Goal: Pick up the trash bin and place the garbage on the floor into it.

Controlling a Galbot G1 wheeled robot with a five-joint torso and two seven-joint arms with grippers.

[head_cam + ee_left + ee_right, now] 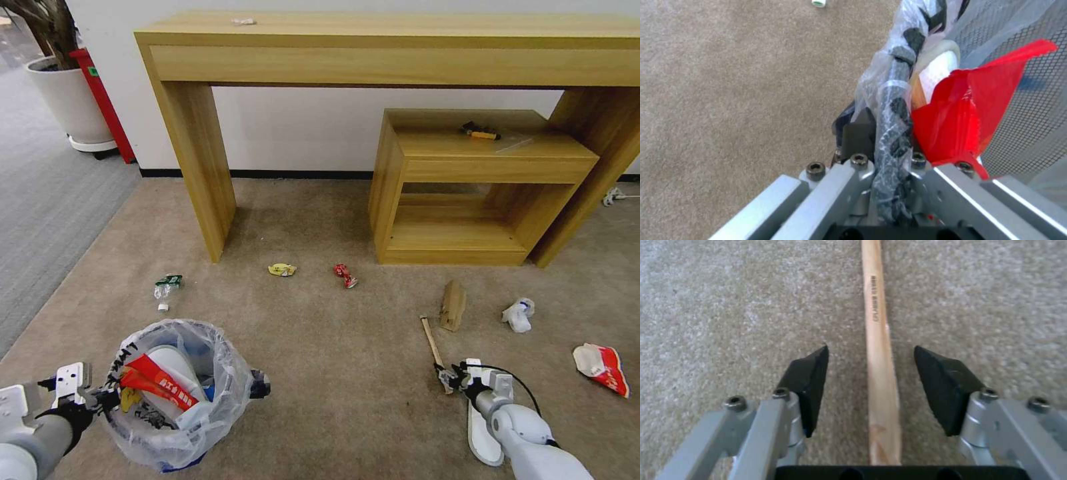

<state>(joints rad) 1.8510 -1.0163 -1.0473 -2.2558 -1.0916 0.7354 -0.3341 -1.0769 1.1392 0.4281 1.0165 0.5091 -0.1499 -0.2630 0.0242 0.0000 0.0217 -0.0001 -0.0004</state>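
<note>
The left gripper (100, 398) is clamped on the trash bin (179, 393) rim. The right gripper (871, 386) hangs low over the floor (320, 347), jaws apart, the wooden stick (880, 373) lying between them. Next, I reckon, it must close squarely on that thin stick.

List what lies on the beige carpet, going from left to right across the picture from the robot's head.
Trash bin held at its rim by the left gripper → crushed bottle → yellow wrapper → crushed red can → wooden stick between the right gripper's open fingers → cardboard piece → white crumpled packet → red-white packet.
</note>
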